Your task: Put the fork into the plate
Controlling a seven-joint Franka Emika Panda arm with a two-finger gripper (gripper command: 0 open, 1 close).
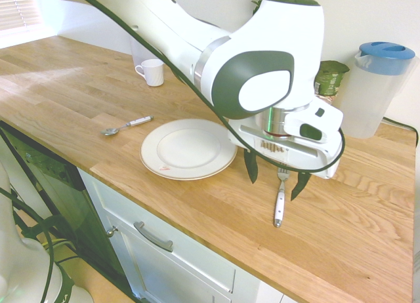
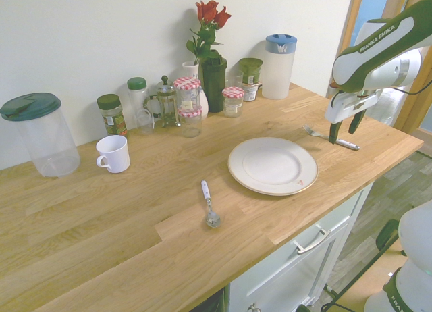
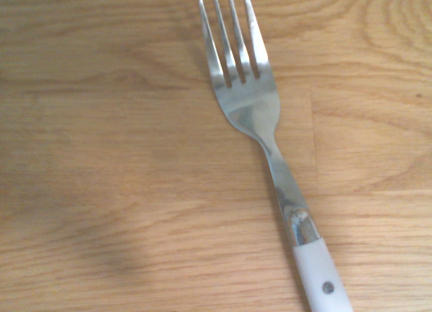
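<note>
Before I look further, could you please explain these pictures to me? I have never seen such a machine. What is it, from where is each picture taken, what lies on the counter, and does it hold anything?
The big white machine is a robot arm. At its end is a gripper with two dark fingers, open and holding nothing.

Two pictures come from cameras standing in the room, on opposite sides of the arm. The third, close-up one comes from a camera on the arm's wrist, looking down.

On the wooden counter lies a fork with a white handle; the open fingers hang on either side of it, near the tines. The wrist picture shows that same fork. Beside it is a white plate with nothing on it, then a spoon. Further back stand a white cup, jars, a vase of red roses and two clear jugs, one with a blue lid.
</note>
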